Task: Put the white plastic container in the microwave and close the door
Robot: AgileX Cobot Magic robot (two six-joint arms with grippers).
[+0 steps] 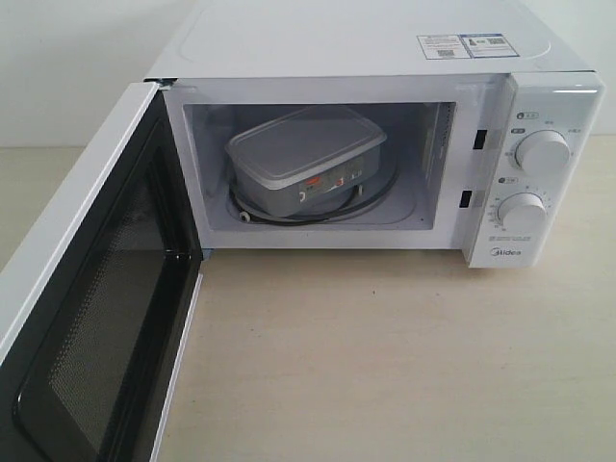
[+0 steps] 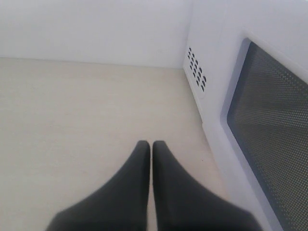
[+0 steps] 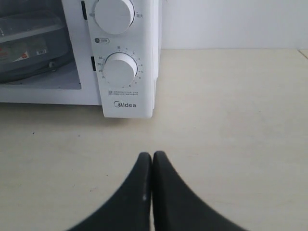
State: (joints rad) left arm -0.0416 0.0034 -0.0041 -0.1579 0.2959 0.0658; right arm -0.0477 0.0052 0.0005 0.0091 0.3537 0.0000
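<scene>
The white plastic container (image 1: pixel 306 159) sits inside the microwave (image 1: pixel 385 58) on the turntable, lid on, and shows again as a container edge (image 3: pixel 29 43) in the right wrist view. The door (image 1: pixel 87 318) stands wide open at the left, black mesh inner face toward me; its outer window (image 2: pixel 269 139) fills one side of the left wrist view. My left gripper (image 2: pixel 151 144) is shut and empty, over the table just outside the open door. My right gripper (image 3: pixel 152 155) is shut and empty, in front of the knob panel (image 3: pixel 120 70). Neither gripper appears in the exterior view.
A pale wooden table (image 1: pixel 385 366) stretches in front of the microwave. Two round knobs (image 1: pixel 541 152) sit on the right panel. A white wall (image 2: pixel 96 29) stands behind, and vent holes (image 2: pixel 196 68) mark the microwave's side.
</scene>
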